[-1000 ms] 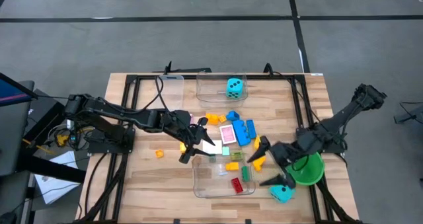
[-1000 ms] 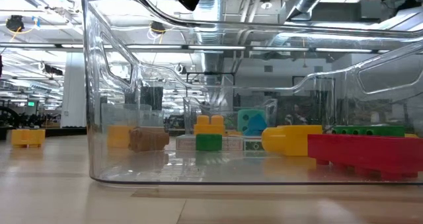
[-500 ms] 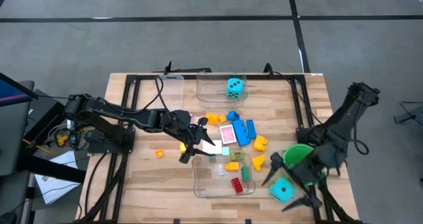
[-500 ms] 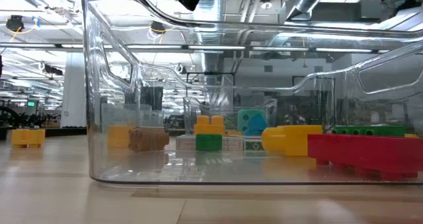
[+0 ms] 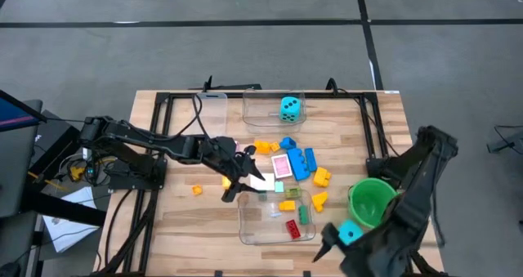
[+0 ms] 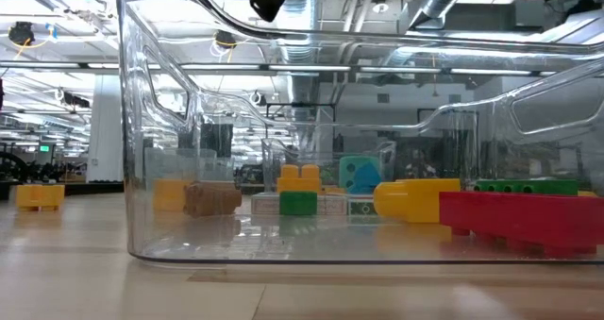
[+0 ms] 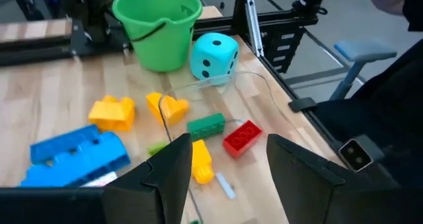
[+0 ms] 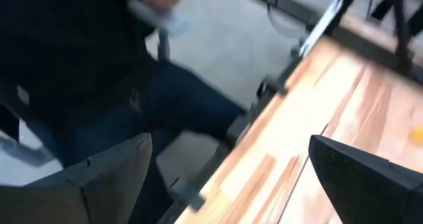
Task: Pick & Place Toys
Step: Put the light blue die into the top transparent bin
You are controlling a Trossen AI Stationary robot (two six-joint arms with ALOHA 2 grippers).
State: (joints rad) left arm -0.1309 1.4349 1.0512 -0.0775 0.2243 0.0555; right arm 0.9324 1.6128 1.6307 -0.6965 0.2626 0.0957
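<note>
The right claw [image 5: 347,256] has swung away from the green bowl [image 5: 373,202] to the near edge of the wooden tabletop [image 5: 180,228], where it hangs spread wide and empty beside a cyan die [image 5: 350,234]; a second ago it sat between the bowl and the scattered bricks. The bowl, earlier half covered by that arm, now shows its whole rim. The left claw [image 5: 244,179] has not moved, poised half-spread over the far edge of the near clear tub [image 5: 245,220], with nothing visibly between its fingers [image 7: 173,168] in its wrist view. Inside that tub lie a red brick [image 5: 292,228], a green brick [image 5: 304,215] and a yellow brick [image 5: 287,205]. Between the tubs, blue bricks [image 5: 299,163], orange and yellow pieces and a pink-backed card [image 5: 281,165] remain scattered as before. A second cyan die [image 5: 290,108] sits in the far clear tub [image 5: 261,113]. One small orange brick [image 5: 197,190] lies alone toward the left. A person's dark-clothed legs [image 8: 99,85] fill the right wrist view beyond the tabletop edge.
</note>
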